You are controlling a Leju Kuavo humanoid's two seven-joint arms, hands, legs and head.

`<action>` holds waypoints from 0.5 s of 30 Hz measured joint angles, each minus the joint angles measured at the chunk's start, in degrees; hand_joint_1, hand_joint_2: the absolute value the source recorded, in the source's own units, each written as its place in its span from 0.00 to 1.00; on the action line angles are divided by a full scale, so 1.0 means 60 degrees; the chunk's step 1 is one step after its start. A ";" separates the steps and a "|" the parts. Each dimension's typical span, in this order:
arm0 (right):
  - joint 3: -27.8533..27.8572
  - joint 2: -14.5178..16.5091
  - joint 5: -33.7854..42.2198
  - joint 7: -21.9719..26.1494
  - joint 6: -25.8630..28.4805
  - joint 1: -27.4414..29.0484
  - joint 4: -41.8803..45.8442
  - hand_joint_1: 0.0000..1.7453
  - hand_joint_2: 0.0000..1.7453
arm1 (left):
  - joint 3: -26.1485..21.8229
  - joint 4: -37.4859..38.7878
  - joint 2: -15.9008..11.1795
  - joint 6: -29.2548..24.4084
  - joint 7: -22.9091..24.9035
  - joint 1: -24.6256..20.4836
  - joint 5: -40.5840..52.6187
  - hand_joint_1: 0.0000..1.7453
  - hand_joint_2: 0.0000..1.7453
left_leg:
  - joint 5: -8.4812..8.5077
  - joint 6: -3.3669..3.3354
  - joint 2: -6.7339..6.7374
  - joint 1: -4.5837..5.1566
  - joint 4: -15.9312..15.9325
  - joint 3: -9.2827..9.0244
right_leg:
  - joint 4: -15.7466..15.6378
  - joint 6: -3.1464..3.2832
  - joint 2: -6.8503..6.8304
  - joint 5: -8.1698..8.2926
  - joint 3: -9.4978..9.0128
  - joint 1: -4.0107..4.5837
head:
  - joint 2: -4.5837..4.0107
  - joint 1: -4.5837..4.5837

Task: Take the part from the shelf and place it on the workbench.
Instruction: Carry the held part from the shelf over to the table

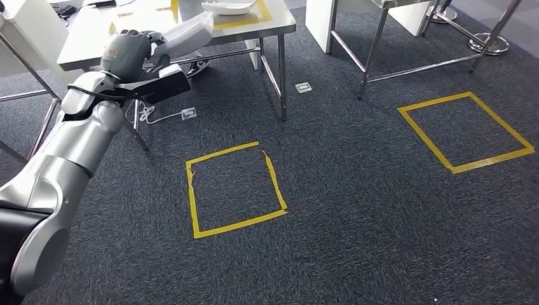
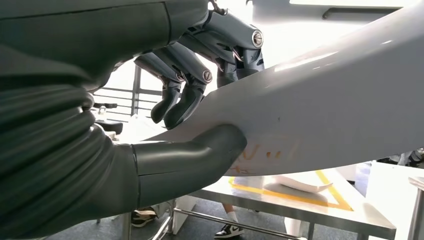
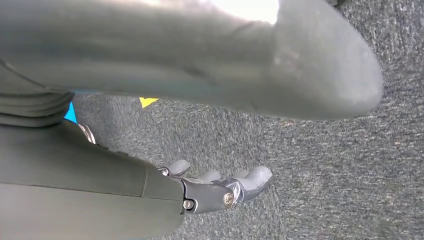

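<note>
Here left hand (image 1: 130,54) grips white part (image 1: 187,35) near workbench (image 1: 82,38).

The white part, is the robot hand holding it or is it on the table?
Held. The left robot hand grips the white part, thumb under, fingers over, above the table.

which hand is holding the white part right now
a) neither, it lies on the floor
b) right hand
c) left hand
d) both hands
c: the left hand grips the white part, thumb under and fingers over it; the right hand holds nothing.
</note>
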State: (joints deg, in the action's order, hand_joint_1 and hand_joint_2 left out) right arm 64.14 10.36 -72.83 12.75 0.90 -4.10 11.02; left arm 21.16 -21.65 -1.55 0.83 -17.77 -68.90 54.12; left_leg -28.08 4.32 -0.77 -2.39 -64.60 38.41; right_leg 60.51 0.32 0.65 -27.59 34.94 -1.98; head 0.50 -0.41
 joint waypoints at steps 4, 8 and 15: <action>0.0005 0.0000 0.0001 -0.0006 0.0033 0.0020 0.0000 0.00 0.00 | -0.0001 0.0024 -0.0014 0.0000 -0.0007 0.0065 -0.0008 0.83 1.00 | -0.0443 -0.0185 0.0069 0.0140 -0.1773 0.1006 | 0.0002 0.0132 -0.0052 -0.0092 -0.0078 0.0155 | 0.0000 -0.0052; 0.0009 0.0014 -0.0001 -0.0009 0.0051 0.0019 -0.0001 0.00 0.00 | 0.0001 0.0026 -0.0044 -0.0010 -0.0003 0.0072 -0.0015 0.83 1.00 | 0.0658 -0.0609 0.0116 0.0388 0.0257 0.0074 | -0.0010 0.0150 -0.0081 -0.0253 -0.0280 0.0287 | 0.0000 -0.0040; 0.0009 0.0006 -0.0029 -0.0011 0.0060 0.0013 0.0000 0.00 0.00 | -0.0003 0.0010 -0.0130 -0.0046 0.0043 0.0070 -0.0034 0.83 1.00 | 0.0610 -0.0795 0.0076 0.0359 0.1011 -0.0403 | 0.0632 -0.0188 -0.0135 -0.0662 0.0053 0.0260 | 0.0000 -0.0024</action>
State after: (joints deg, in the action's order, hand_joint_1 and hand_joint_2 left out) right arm 64.19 10.39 -73.01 12.68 1.26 -4.02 11.02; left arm 21.15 -21.59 -2.33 0.55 -17.51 -68.48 53.92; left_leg -24.43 -0.45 -0.31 -0.23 -58.54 35.99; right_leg 64.30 -0.81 -0.16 -31.57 35.26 -0.42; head 0.50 -0.55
